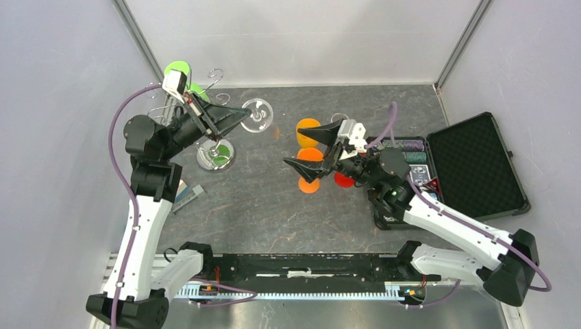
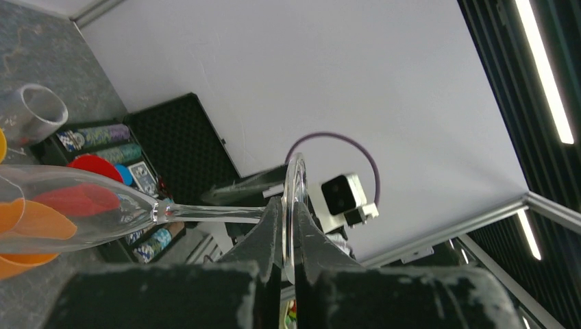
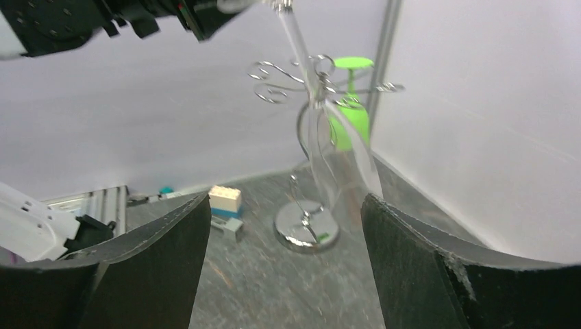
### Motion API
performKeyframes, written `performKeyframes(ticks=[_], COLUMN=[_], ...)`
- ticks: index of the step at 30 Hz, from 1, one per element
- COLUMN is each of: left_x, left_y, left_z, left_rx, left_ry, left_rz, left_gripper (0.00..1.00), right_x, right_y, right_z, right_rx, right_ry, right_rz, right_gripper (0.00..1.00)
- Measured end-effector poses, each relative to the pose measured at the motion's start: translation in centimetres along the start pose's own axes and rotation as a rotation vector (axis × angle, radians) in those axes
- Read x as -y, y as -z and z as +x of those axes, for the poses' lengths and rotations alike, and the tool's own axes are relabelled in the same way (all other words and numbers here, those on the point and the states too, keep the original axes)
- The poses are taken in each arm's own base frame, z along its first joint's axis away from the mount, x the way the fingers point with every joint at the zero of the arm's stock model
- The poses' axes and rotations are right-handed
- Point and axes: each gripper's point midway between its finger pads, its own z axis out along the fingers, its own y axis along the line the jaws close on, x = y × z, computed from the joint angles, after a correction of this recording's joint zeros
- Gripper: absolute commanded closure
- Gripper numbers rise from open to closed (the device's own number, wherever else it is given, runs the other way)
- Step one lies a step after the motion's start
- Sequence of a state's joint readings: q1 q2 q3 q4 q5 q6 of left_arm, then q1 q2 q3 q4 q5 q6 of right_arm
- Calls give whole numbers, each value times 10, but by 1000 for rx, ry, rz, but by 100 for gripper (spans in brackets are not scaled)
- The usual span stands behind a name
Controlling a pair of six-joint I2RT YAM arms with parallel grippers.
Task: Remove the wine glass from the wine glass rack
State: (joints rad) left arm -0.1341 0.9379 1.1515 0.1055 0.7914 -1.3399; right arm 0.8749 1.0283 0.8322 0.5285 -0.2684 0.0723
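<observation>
aloft, the wine glass (image 1: pixel 257 114) is clamped in the left end effector (image 1: pixel 234 118), off the rack (image 1: pixel 205 160).
its fingers (image 2: pixel 264 236) pinch the glass's round foot edge-on, the stem running straight out from them, and the bowl hangs in the air just right of the rack, above the worktop (image 1: pixel 260 205). a green glass (image 1: pixel 177 68) hangs on the rack's far side. the right end effector (image 1: pixel 312 149) faces the rack, jaws wide apart, well clear of the wine glass.
</observation>
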Motion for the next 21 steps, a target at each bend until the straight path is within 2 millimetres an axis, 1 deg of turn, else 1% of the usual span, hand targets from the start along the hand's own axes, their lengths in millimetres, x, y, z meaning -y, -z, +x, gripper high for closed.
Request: performKeyframes(ticks=[2, 7, 13, 17, 21], left_x=[2, -4, -3, -4, -6], left_y=[6, 16, 28, 31, 31], left_z=[10, 31, 48, 52, 54], left_rx=[-34, -114, -167, -185, -197], left_ry=[0, 18, 16, 17, 27], left_rz=[4, -22, -34, -32, -38], left_gripper=[98, 98, 98, 98, 98], right_x=[-5, -14, -27, -40, -48], right_y=[-10, -29, -47, -52, -56], right_z=[-3, 0, -1, 5, 18], right_rx=[27, 47, 66, 59, 35], right_ry=[3, 11, 20, 12, -2], right_rz=[-42, -125, -230, -293, -330], right_gripper=[15, 16, 24, 31, 43])
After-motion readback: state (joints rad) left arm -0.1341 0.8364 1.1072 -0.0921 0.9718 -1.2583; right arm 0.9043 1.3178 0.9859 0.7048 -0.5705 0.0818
